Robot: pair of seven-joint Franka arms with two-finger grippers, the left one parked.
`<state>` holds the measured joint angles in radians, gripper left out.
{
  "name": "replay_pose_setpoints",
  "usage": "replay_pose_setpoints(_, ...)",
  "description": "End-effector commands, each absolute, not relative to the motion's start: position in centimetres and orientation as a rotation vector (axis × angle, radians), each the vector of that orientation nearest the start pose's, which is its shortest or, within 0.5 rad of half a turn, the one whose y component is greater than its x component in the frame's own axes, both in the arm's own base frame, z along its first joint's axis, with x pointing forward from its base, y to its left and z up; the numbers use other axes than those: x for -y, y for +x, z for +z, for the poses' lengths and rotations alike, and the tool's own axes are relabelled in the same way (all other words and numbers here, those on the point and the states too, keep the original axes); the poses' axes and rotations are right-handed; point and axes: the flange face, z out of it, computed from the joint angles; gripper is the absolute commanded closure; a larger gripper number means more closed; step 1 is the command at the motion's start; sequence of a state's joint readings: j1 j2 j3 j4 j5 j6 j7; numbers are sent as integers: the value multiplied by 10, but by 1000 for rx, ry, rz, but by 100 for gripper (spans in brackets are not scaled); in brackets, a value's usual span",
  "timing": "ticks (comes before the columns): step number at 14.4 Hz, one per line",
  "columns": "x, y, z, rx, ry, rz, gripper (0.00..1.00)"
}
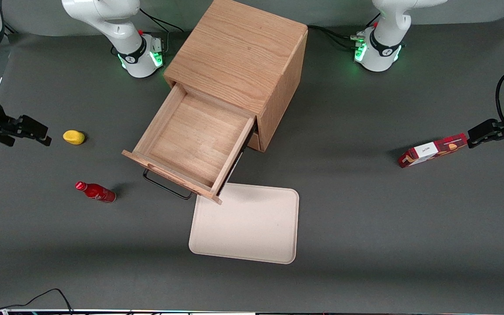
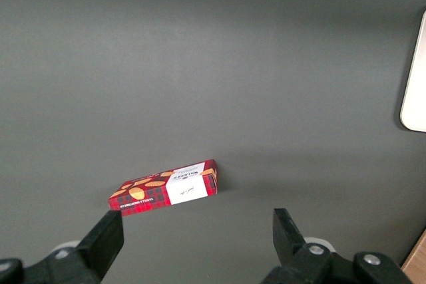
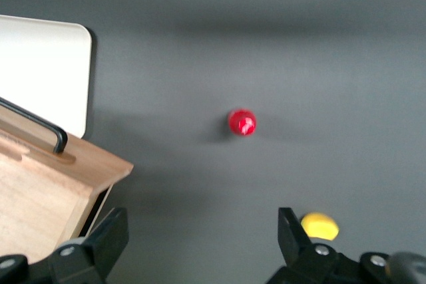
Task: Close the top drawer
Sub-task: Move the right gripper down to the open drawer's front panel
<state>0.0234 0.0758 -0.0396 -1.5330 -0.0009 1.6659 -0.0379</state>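
The top drawer [image 1: 193, 146] is pulled far out of the cabinet [image 1: 239, 61], with nothing inside. The gripper [image 1: 44, 135] is held well apart, near the yellow thing [image 1: 73, 137], fingers wide open, holding nothing. Closing has not been started; the drawer front must be reached and pushed in. No writing can be read.

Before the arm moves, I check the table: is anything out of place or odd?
Only the top drawer stands pulled far out, empty, above the tray. The pincer waits open near the yellow thing.
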Motion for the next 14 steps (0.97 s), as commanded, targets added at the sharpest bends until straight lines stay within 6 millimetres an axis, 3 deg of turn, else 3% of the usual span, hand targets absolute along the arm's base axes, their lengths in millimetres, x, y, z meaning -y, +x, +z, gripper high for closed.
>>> replay_pose_setpoints(1,-17,644,592,305,-3124,-46,0)
replay_pose_setpoints(4,-65,684,557,525,-3027,33,0)
replay_pose_setpoints(7,-102,704,511,752,-2861,82,0)
replay_pose_setpoints(11,-120,714,452,950,-2593,138,0)
replay_pose_setpoints(14,-129,716,429,969,-2517,165,0)
